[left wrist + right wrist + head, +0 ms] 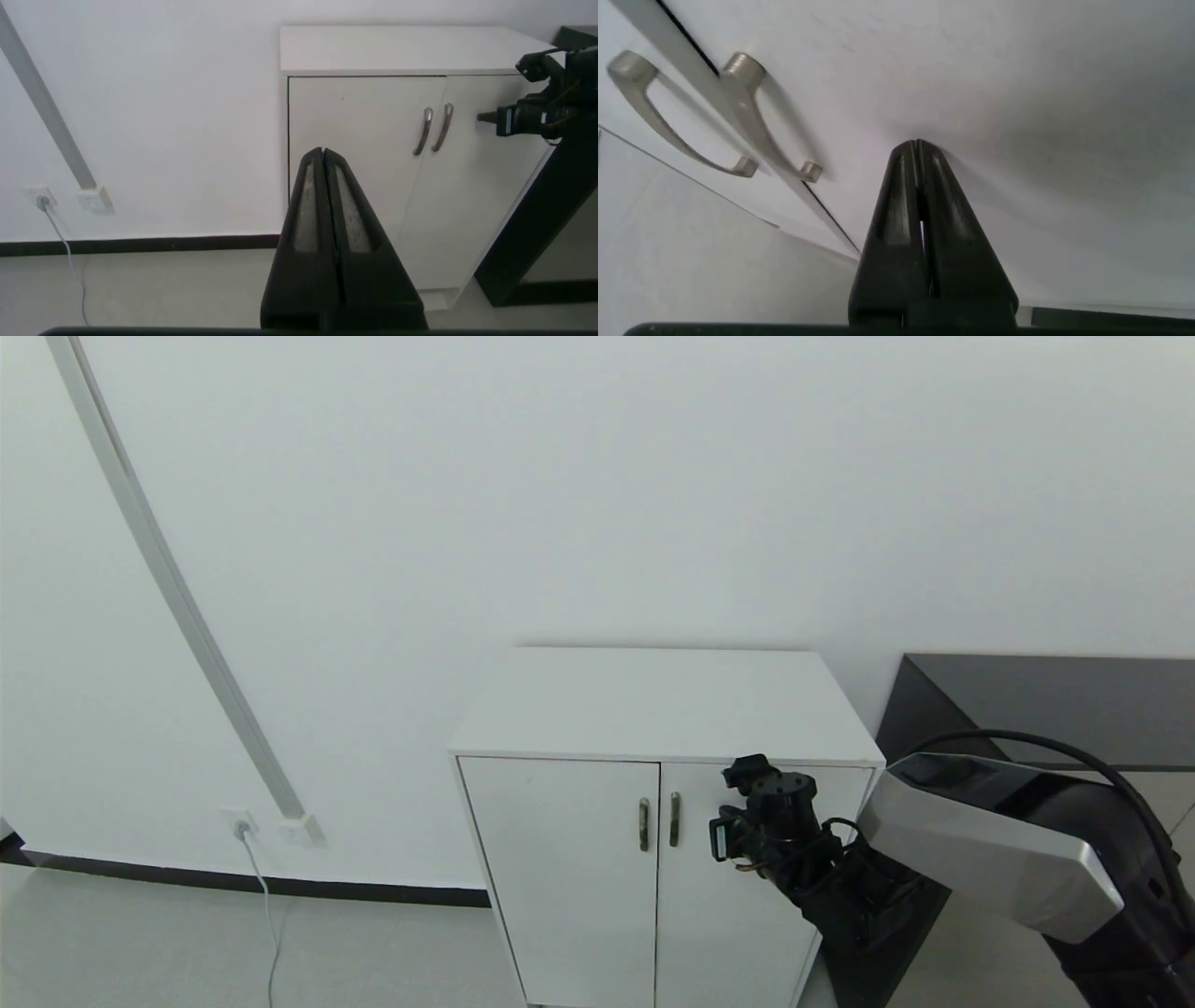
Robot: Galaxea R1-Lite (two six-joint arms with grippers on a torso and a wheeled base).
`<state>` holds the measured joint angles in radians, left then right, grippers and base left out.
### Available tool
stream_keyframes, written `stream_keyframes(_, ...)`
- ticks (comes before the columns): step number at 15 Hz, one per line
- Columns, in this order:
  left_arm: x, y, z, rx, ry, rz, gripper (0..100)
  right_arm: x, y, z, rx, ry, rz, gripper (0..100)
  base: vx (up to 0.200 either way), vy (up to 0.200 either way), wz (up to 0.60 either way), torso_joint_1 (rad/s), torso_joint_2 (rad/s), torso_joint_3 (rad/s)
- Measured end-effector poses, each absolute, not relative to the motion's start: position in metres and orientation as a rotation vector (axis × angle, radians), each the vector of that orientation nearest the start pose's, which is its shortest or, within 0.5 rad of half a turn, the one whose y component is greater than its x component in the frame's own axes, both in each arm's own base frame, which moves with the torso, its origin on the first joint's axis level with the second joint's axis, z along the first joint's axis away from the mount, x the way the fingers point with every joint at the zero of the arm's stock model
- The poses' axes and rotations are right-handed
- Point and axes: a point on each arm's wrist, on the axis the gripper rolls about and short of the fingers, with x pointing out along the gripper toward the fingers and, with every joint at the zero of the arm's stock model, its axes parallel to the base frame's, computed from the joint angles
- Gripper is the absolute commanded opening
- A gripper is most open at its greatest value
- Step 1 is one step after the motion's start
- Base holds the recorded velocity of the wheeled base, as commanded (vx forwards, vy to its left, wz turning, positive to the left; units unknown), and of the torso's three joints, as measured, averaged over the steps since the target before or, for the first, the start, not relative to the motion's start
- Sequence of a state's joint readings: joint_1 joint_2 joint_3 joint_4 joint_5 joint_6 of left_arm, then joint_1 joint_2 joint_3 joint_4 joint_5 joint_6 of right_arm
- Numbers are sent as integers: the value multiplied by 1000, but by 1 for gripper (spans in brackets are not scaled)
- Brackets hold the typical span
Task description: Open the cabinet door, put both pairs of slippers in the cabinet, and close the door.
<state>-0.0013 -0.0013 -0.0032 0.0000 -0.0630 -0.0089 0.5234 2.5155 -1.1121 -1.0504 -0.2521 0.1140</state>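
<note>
- My right arm [990, 840] comes in from the lower right and stretches across to the front of the white cabinet [653, 709], with the wrist at the height of the upper door.
- My right fingers [901, 205] are pressed together. Their tips point at the face of the right door [728, 933], just beside its handle [674, 819] on the side away from the seam. I cannot tell whether they touch the door.
- My left fingers [308, 215] are also pressed together with nothing between them. They are held well back from the cabinet, aimed at the left door [560, 877].
- Both doors are shut, and the left handle [643, 824] sits just beside the right one.
- The cabinet stands on the floor against the wall [467, 523].
</note>
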Motion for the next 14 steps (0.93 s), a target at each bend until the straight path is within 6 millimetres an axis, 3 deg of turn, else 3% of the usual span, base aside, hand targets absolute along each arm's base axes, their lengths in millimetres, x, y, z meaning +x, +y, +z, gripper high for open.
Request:
stream_keyframes(7, -23, -1, 76, -9, -4, -64, 0, 352, 200, -3, -14, 322, 259, 0, 0, 0, 0, 0, 0, 0)
stream_keyframes(11, -23, -1, 76, -9, -4, -65, 0, 318, 180, 18, -6, 306, 260, 0, 0, 0, 0, 0, 0, 0)
stream_keyframes(14, -23, -1, 76, -9, -4, -64, 0, 293, 152, 34, -1, 304, 220, 0, 0, 0, 0, 0, 0, 0)
